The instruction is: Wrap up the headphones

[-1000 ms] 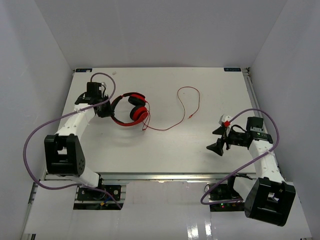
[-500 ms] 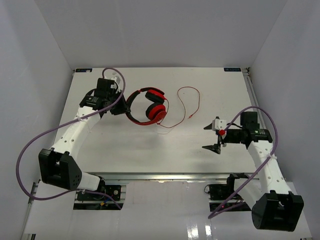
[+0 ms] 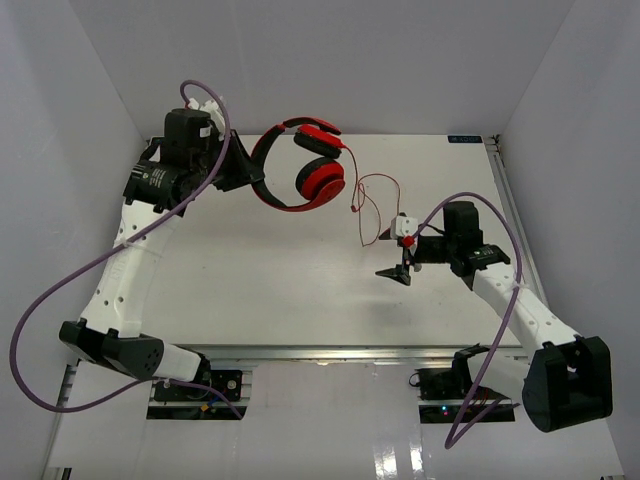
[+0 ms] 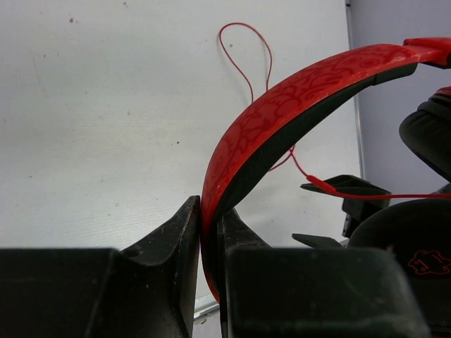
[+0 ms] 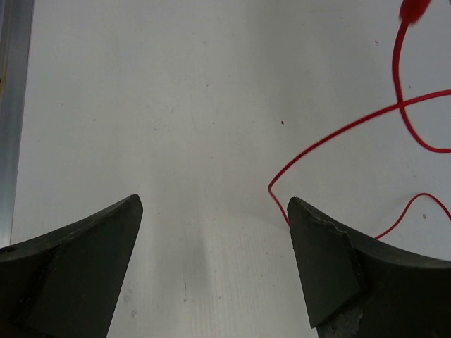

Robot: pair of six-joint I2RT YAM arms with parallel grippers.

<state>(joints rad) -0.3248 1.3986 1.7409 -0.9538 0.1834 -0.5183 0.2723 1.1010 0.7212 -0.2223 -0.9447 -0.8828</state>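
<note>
The red headphones (image 3: 322,180) hang in the air above the back of the table, earcups to the right. My left gripper (image 3: 243,168) is shut on the patterned red headband (image 4: 282,105), which sits between the black fingers (image 4: 176,239). From the earcups the thin red cord (image 3: 362,200) drops to the table in loose loops. My right gripper (image 3: 396,246) stands open just right of those loops, low over the table. In the right wrist view the cord (image 5: 400,105) bends close to the right finger (image 5: 331,260), and nothing lies between the jaws.
The white table (image 3: 300,290) has a metal rail (image 5: 10,105) along its edge. White walls close in the left, back and right sides. Purple arm cables (image 3: 60,290) loop beside both arms.
My left arm has lifted the headphones off the table and carried them up and to the right, pulling the cord along. My right gripper has moved left toward the cord, still open.
</note>
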